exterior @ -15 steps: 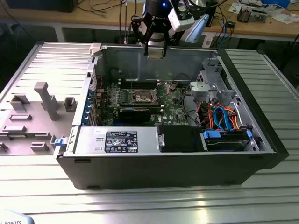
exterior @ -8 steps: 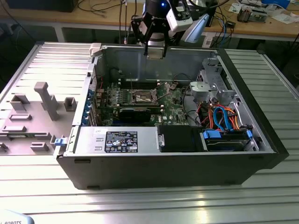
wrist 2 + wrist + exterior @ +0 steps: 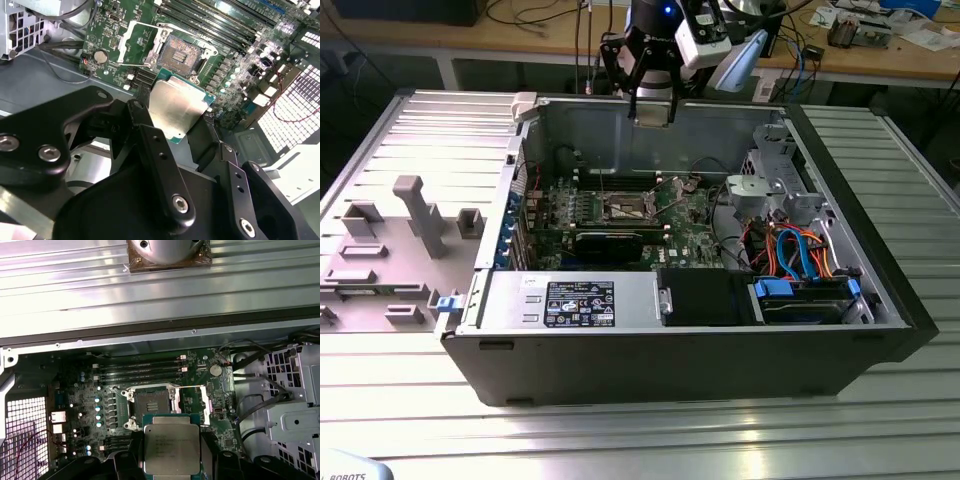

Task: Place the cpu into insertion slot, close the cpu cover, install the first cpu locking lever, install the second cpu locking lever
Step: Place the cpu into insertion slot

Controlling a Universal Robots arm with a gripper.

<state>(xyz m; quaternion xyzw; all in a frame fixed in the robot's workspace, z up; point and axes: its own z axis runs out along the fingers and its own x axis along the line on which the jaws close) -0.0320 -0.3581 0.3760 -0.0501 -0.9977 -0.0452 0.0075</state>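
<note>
Pinching the chip (image 3: 171,445) by opposite edges in the gripper (image 3: 172,462), socket (image 3: 150,402) well below. Probably light, stiff, slick; fragile underneath.

Black linkage fingers (image 3: 156,150) studded with silver screws (image 3: 180,202).

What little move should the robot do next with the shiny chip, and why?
Probably lower it toward the insertion slot: the gripper grips the cpu high above the board, the cpu cover stands open, and the slot looks bare.

No legible text, power supply label (image 3: 579,303) too small, cpu (image 3: 171,450) print faint
</note>
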